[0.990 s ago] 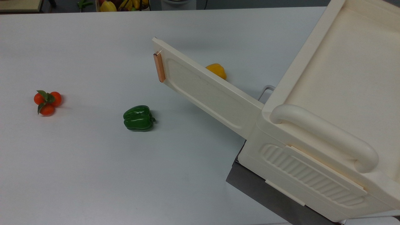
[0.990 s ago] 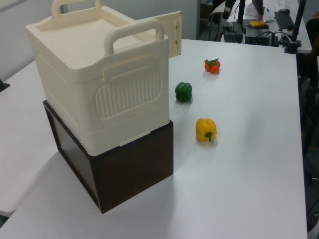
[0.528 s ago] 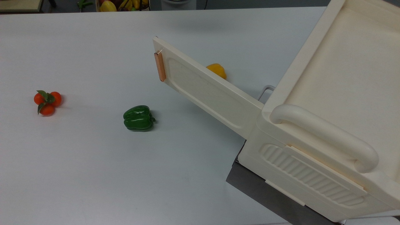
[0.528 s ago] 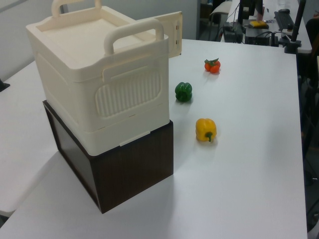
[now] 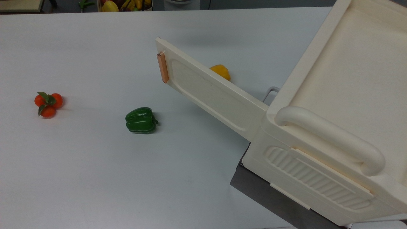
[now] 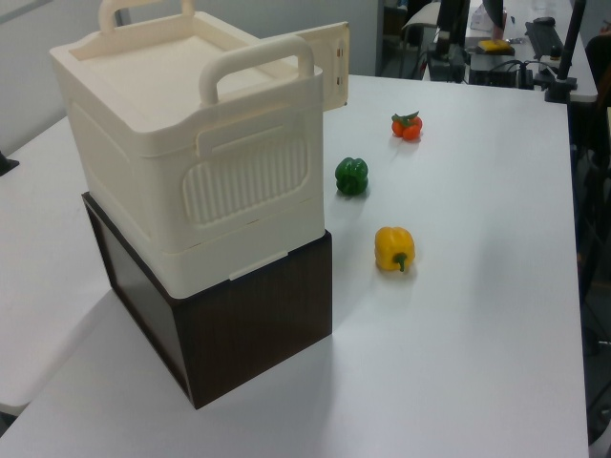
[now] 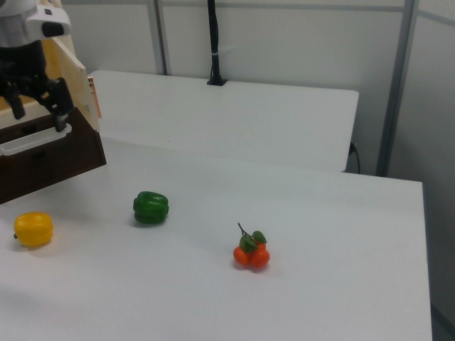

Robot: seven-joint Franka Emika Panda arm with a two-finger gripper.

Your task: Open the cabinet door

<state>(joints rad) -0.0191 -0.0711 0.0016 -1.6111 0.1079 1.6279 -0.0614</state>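
Note:
The cream cabinet (image 5: 334,105) stands on a dark box at the top view's right. Its cabinet door (image 5: 210,92) is swung out wide over the table, with the copper strip handle (image 5: 162,67) at its free end. The left view shows the door (image 6: 333,67) sticking out behind the cabinet. In the right view the door (image 7: 71,74) is edge-on at the top left. My gripper (image 7: 39,114) hangs just left of it there, in front of the cabinet's open front. Its black fingers (image 7: 60,114) are spread open with nothing held, not even the handle (image 7: 93,96).
On the white table lie a green pepper (image 5: 141,120), a yellow pepper (image 5: 220,71) partly behind the door, and a tomato cluster (image 5: 48,103). The dark box (image 6: 248,324) carries the cabinet. A thick bar handle (image 5: 330,136) tops the cabinet.

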